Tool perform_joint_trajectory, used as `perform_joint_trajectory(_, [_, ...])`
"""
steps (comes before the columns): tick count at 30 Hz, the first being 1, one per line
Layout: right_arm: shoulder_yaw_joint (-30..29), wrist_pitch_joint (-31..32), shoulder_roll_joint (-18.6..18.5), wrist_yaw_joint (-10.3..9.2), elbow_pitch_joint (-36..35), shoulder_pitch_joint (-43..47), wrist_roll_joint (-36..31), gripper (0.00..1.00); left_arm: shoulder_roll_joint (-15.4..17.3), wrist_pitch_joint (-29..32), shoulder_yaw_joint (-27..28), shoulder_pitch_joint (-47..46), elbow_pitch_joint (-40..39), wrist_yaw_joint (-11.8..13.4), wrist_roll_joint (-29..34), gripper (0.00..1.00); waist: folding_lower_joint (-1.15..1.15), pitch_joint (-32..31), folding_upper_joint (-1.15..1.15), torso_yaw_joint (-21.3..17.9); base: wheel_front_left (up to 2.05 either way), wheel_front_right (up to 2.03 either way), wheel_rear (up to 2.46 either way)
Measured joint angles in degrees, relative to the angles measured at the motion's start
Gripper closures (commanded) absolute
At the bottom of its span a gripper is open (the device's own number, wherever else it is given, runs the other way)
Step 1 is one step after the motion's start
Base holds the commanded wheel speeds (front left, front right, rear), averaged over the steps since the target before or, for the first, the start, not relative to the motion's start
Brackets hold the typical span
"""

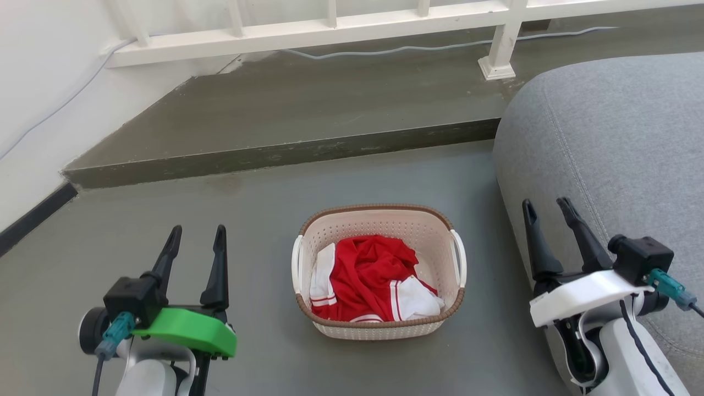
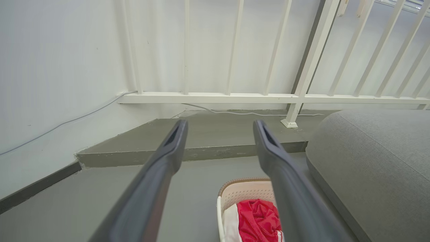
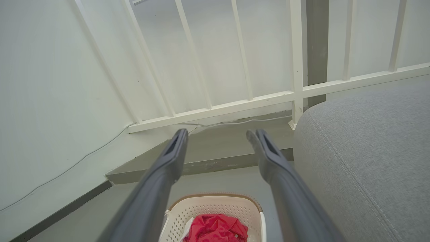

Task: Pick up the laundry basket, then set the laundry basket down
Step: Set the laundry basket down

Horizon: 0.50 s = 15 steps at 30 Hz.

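Laundry basket point(image 1: 379, 223) seated flat on grey floor point(image 1: 220, 220), centred between both arms, just beside grey cushion point(image 1: 605, 137).
Counted: 1 basket, 2 white side handles point(image 1: 297, 264), 1 red-and-white garment bundle point(image 1: 368, 275) inside.
Left gripper point(image 1: 198, 230) and right gripper point(image 1: 546, 203) held raised either side, well apart from handles. Fingers spread on both, nothing held.
Judged: symmetric staging for two-handed lift. Pickup not yet begun.
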Motion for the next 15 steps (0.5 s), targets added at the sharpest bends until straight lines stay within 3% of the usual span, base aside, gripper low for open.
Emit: perform_joint_trajectory(15, [-0.78, -0.01, 0.34, 0.0, -1.01, 2.18, -1.01, 0.0, -0.18, 0.0, 0.86, 1.88, -1.29, -0.2, 0.89, 0.0, 0.0, 0.14, 0.0, -0.28, 0.0, 0.0, 0.0])
